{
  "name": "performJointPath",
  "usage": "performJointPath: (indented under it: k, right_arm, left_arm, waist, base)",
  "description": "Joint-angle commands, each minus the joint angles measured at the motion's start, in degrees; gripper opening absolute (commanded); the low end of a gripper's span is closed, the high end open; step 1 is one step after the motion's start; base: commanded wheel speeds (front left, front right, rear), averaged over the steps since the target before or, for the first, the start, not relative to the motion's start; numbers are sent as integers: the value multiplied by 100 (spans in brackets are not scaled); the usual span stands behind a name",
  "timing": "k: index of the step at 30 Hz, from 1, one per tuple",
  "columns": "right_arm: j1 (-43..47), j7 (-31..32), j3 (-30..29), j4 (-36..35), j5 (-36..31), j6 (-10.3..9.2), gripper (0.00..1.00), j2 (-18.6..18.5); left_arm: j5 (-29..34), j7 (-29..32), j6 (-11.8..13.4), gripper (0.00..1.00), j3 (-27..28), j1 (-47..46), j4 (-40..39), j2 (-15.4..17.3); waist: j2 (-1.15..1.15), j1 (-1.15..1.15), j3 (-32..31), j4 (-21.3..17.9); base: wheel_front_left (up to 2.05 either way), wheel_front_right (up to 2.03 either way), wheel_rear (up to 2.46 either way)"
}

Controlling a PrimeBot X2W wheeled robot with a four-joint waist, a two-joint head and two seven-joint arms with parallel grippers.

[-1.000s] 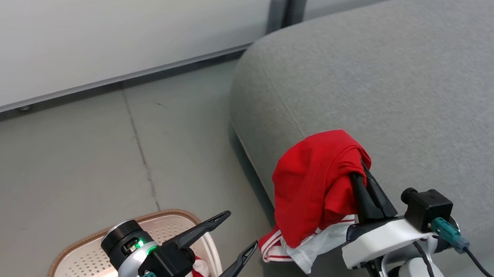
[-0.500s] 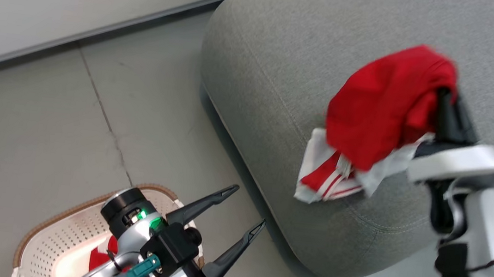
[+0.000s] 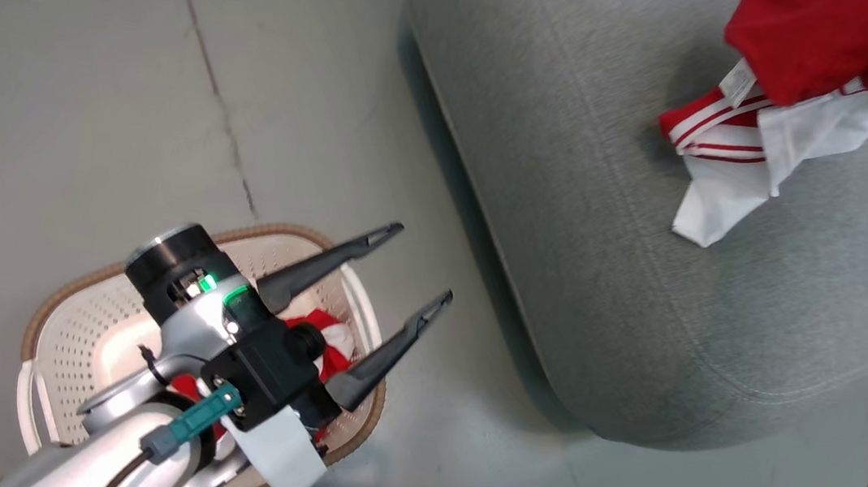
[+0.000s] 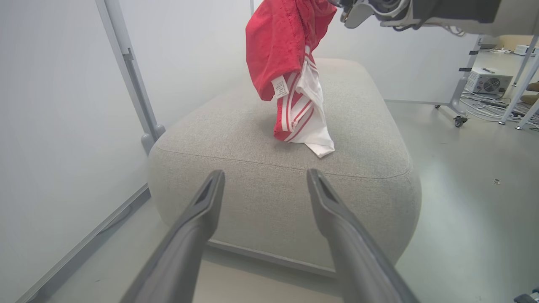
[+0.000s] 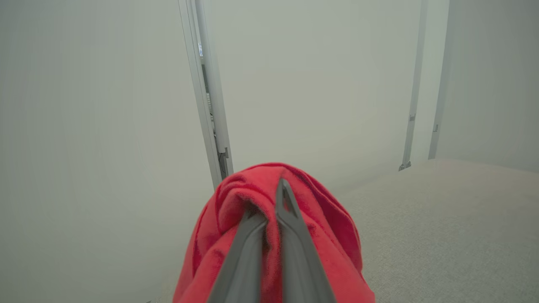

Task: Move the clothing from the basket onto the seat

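Red garment (image 4: 276,46) hangs above the seat (image 4: 261,139), pinched in the closed fingers of the right gripper (image 5: 271,202). Its striped hem seems to just touch the seat's top, near the front edge. I'd carry it further in from that edge and lower it until most of the cloth rests there before letting go, so nothing slides off. The left gripper (image 3: 419,263), spread and empty, hovers beside the seat over the basket (image 3: 77,329), where the other garment (image 3: 326,333) lies.

We log: red garment (image 3: 821,38) cut off by the top edge | second garment (image 3: 329,342) mostly behind our left arm (image 3: 134,438) | basket (image 3: 72,333) partly covered by it
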Motion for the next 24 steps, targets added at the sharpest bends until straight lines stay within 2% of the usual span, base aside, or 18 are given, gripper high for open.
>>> performJointPath:
  k: [1,12,13,14,18,24]
  right_arm:
    - [-113,-27,-128,66,-119,12,0,-36]
    - [-49,-17,-885,912,-619,11,0,-49]
    - [-36,-15,-972,986,-682,11,68,-48]
    - [-46,-16,-1063,1023,-729,11,100,-45]
    - [78,-16,-1243,1125,-852,10,100,-38]
    - [453,-16,-1154,923,-822,10,100,-33]
  left_arm:
    - [53,3,-47,100,49,-168,-78,70]
    - [74,-28,-80,100,153,-395,-176,282]
    - [64,-35,-77,100,152,-391,-171,287]
    - [58,-34,-77,100,149,-391,-163,293]
    - [16,-59,-75,100,136,-396,-99,297]
    - [-85,-190,14,100,126,-274,102,187]
  waist:
    - [0,0,377,209]
    - [0,0,907,361]
    - [0,0,922,362]
    - [0,0,932,366]
    - [0,0,896,366]
    - [0,0,585,380]
  base:
    - [0,0,0]
    - [0,0,0]
    - [0,0,0]
    - [0,0,0]
    - [0,0,0]
    - [0,0,0]
